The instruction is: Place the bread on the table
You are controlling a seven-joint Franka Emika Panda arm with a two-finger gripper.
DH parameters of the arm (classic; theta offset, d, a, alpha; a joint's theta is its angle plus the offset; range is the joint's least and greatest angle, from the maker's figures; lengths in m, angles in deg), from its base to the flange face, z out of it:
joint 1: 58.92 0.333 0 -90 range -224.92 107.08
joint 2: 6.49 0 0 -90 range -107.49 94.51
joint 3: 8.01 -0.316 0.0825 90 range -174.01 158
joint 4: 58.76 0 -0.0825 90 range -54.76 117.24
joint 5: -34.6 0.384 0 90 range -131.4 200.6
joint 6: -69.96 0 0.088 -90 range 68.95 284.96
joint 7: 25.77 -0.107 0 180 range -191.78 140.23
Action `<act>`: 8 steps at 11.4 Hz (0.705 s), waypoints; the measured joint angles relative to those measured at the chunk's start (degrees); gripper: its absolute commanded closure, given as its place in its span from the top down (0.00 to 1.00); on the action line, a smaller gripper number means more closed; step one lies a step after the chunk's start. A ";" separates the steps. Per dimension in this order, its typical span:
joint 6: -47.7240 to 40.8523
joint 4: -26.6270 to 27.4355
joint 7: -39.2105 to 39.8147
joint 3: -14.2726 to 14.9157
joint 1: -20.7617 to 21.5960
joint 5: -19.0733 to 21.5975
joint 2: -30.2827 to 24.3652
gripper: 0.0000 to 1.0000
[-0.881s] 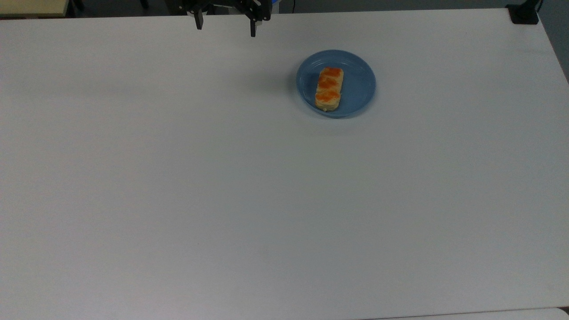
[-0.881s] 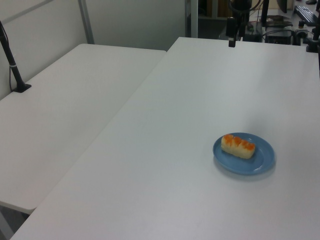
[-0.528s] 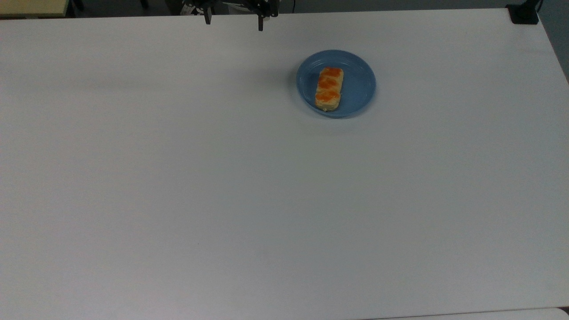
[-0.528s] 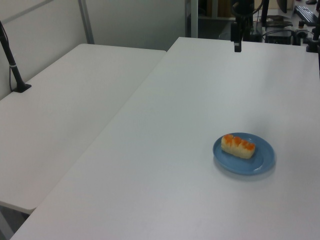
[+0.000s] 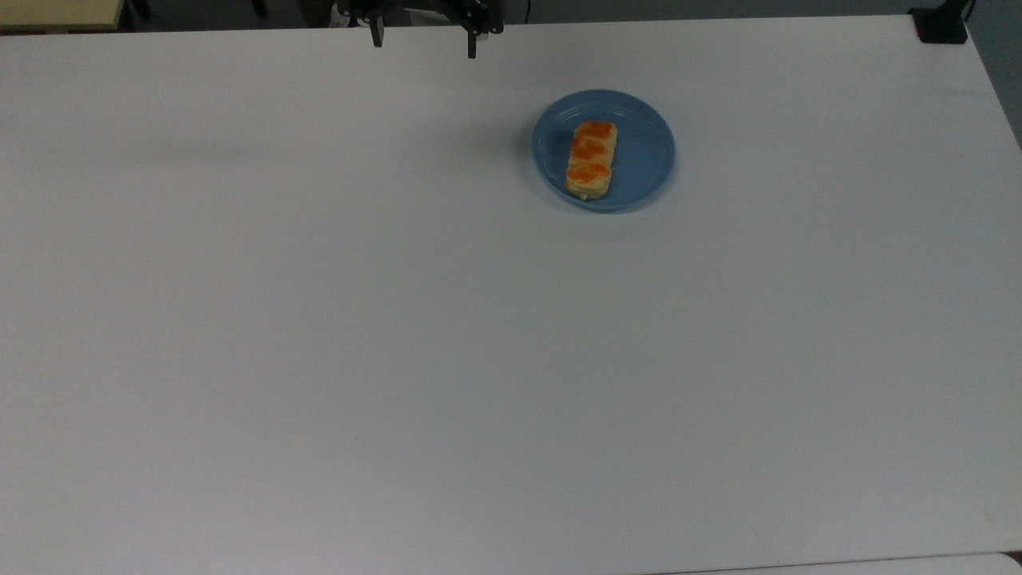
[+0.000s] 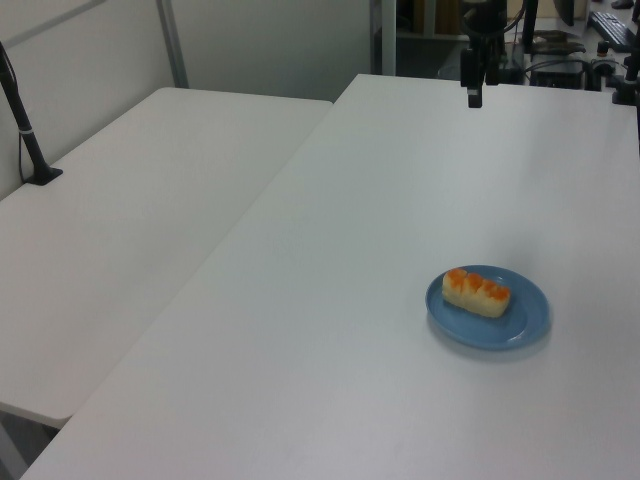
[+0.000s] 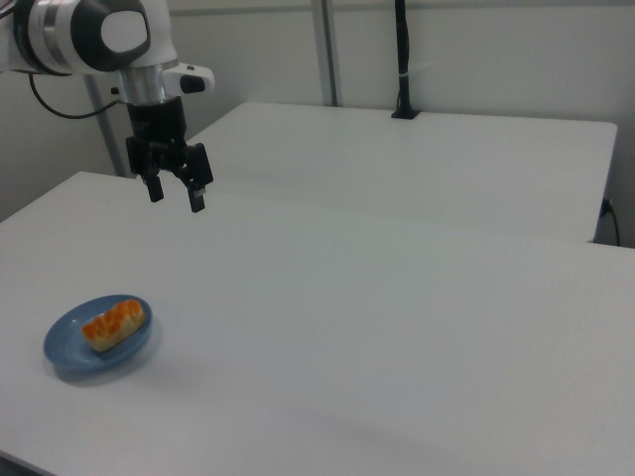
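Observation:
The bread (image 5: 592,159), a pale loaf with orange glazed bumps, lies on a round blue plate (image 5: 647,152) on the white table (image 5: 479,335). The left view has the bread (image 6: 477,292) on the plate (image 6: 520,325), and the right view has the bread (image 7: 114,324) on the plate (image 7: 69,355) at the right view's lower left. My gripper (image 5: 424,48) hangs open and empty above the table's far edge, well to the top view's left of the plate. It also appears at the table's far end, gripper (image 6: 474,95), and high above the table, gripper (image 7: 177,196).
A second white table (image 6: 120,230) adjoins on the left view's left, with a black pole mount (image 6: 25,130) on it. A black clamp (image 5: 942,24) sits at the top view's far right corner. Desks and cables (image 6: 600,30) lie behind the arm.
The gripper has shifted a little toward the top view's right, closer to the plate, staying open. The bread and plate have not moved.

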 measured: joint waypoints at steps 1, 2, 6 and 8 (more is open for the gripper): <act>0.00 0.00 0.00 0.00 0.07 0.00 0.01 1.00; 0.00 0.00 0.00 0.00 0.08 0.00 0.02 1.00; -0.01 0.53 0.53 -0.12 3.32 0.00 2.94 1.00; 3.46 3.34 -0.09 -0.23 6.89 0.00 5.08 1.00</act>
